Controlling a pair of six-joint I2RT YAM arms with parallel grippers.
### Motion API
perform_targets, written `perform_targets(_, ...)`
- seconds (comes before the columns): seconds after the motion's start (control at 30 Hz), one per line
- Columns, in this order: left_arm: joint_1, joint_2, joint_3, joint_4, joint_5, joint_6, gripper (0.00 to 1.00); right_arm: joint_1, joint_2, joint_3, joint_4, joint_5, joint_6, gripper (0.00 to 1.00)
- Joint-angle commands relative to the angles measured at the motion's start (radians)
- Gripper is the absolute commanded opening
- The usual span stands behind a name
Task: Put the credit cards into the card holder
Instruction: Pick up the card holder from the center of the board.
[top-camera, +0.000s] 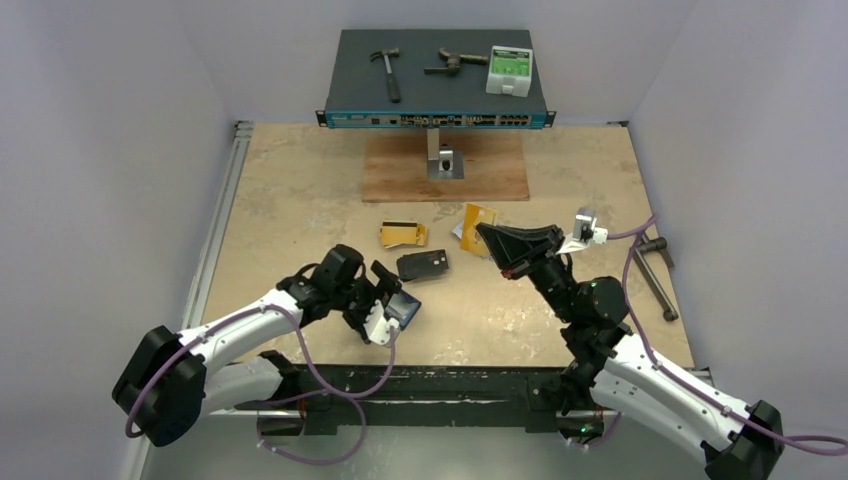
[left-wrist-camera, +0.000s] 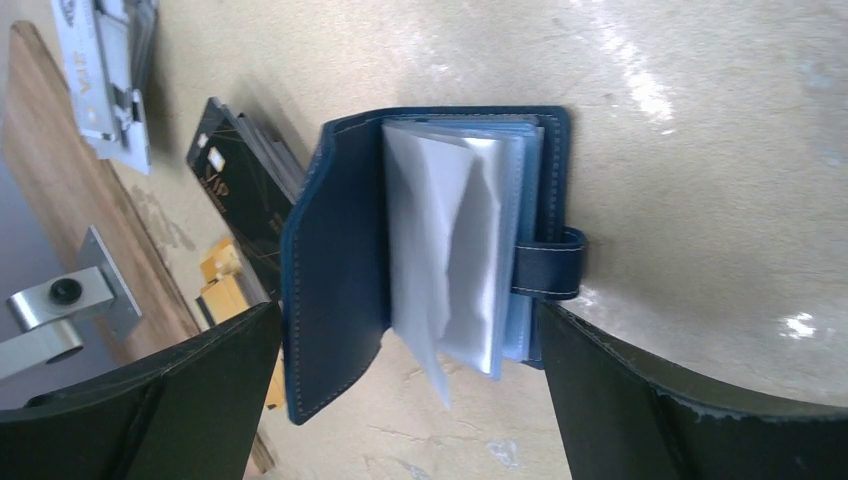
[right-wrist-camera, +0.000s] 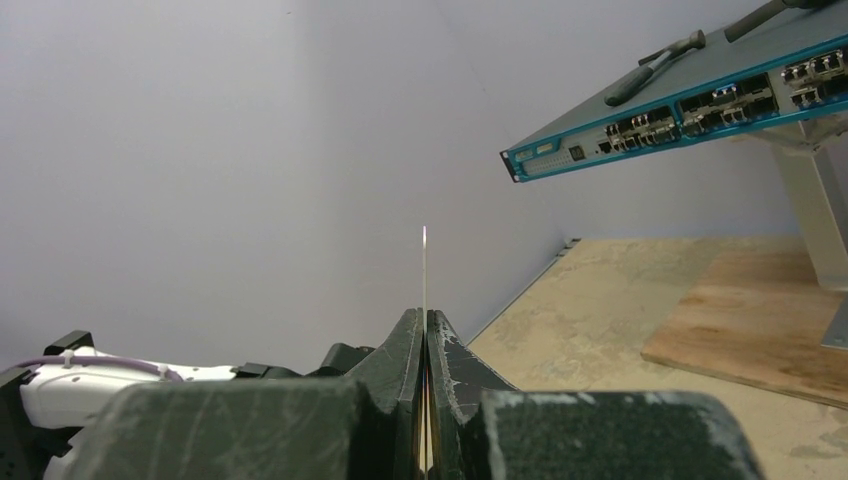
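black card (left-wrist-camera: 245, 200) beside card holder (left-wrist-camera: 340, 270) reads "vip".

Between the jaws of the left gripper (left-wrist-camera: 408, 315), the card holder (left-wrist-camera: 335, 300) is showing matt leather-like covers with pale stitching, its clear plastic sleeves (left-wrist-camera: 450, 250) catching a sheen. Beyond those jaws the table (left-wrist-camera: 700, 150) is looking rough and mottled, while the credit card (right-wrist-camera: 424, 270) pinched in the jaws of the right gripper (right-wrist-camera: 424, 318) is gleaming, smooth-edged.
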Motion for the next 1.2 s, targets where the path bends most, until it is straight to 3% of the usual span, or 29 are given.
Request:
perform_targets(0.0, 0.004, -0.014, 0.032, -0.11, 0.058, 0.052, 1.0, -0.005, -0.006, 0.0, 0.037, -0.026, 0.007, 0.0)
perform_targets(1.17, 0.011, 0.059, 0.043, 0.008, 0.017, 0.065, 0.98, -0.013, 0.003, -0.009, 0.047, -0.027, 0.041, 0.0)
